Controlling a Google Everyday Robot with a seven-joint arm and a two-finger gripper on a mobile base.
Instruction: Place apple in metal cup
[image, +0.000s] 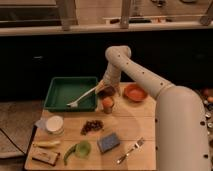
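Note:
The apple (106, 101), small and orange-red, sits at the mouth of the metal cup (108, 107), a short dark cylinder on the wooden table just right of the green tray. My gripper (104, 92) hangs directly above the apple, very close to it or touching it. The arm comes down to it from an elbow at the upper middle. The cup's lower part shows below the apple.
A green tray (60, 92) holds a white utensil (82, 96). An orange bowl (135, 93) stands right of the cup. Nearer me lie a white round container (54, 125), dark berries (91, 126), a blue sponge (108, 141), a fork (131, 150), a light green cup (83, 148) and a banana (47, 144).

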